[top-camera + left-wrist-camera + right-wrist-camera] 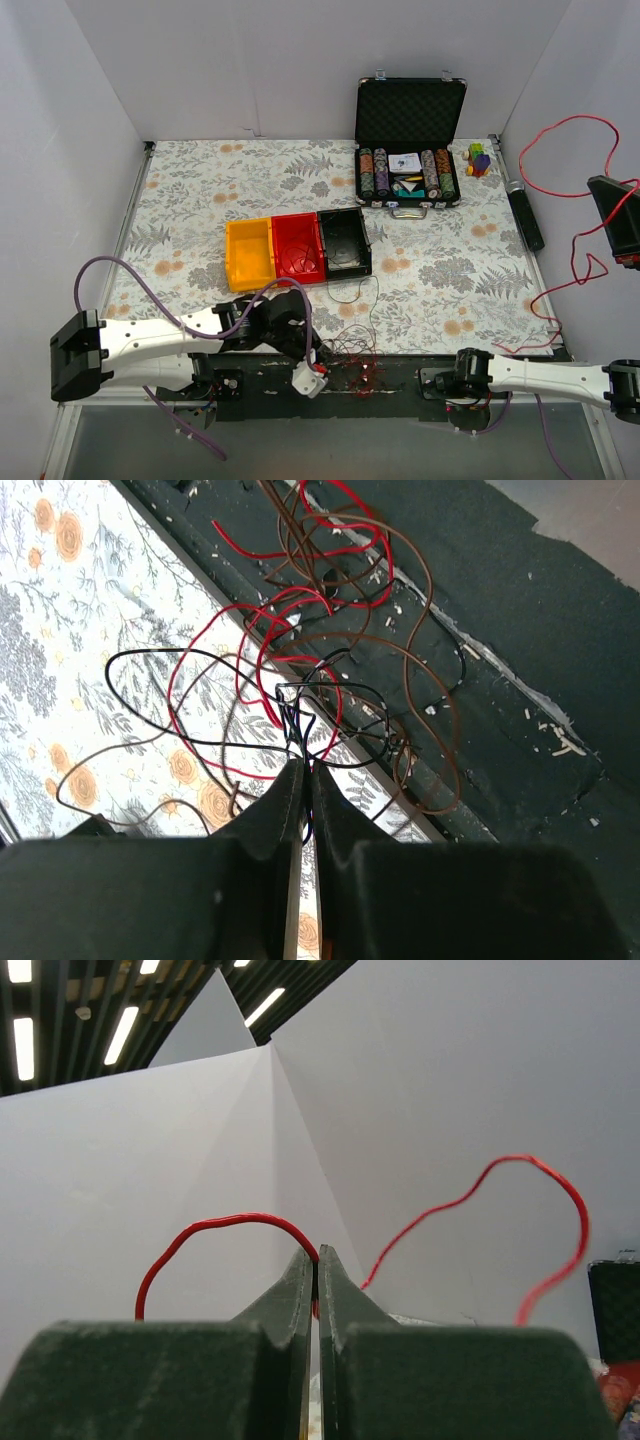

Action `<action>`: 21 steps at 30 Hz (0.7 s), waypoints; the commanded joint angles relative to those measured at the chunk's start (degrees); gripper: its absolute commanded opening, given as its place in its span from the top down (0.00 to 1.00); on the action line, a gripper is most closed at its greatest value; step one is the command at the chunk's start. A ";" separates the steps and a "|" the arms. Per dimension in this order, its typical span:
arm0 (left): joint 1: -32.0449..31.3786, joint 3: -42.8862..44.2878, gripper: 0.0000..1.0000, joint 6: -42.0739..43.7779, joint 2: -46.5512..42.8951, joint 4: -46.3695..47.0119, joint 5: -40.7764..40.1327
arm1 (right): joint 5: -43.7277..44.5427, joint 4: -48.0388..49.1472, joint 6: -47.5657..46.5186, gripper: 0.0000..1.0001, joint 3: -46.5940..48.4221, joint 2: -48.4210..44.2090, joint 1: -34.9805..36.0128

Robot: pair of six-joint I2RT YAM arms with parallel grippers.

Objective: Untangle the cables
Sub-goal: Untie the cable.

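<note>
Jaws of left gripper (303, 772) pinch tangled thin red, brown, black cables (300, 650); right gripper (317, 1258) jaws clamp one raised red strand (230, 1222); mostly unsorted.

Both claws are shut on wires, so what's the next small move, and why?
Probably pull the right claw up and rightward, away from the tangle. It pinches a red cable that hangs in slack loops, while the left claw pins dark strands at the tangle's middle.
</note>
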 commanded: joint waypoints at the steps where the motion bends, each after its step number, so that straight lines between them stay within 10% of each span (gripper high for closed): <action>1: 0.93 -0.88 1.00 -1.73 -2.03 0.23 -0.48 | 1.60 5.37 -5.24 0.99 -0.67 2.15 0.83; 7: 1.80 4.03 0.95 -15.34 -2.56 15.43 -4.78 | 6.78 6.16 -7.53 0.99 -2.86 8.65 5.05; 11: 2.42 11.93 0.22 -18.52 -2.56 9.76 -2.33 | 10.65 9.76 -10.43 0.99 -5.07 12.87 6.64; 14: 2.42 14.76 0.02 -20.89 -4.66 4.74 -0.92 | 12.84 11.17 -12.80 0.99 -5.42 17.08 6.64; 21: 2.42 15.81 0.02 -23.79 -13.54 1.57 -0.91 | 15.92 20.48 -20.09 0.99 -4.98 25.96 6.64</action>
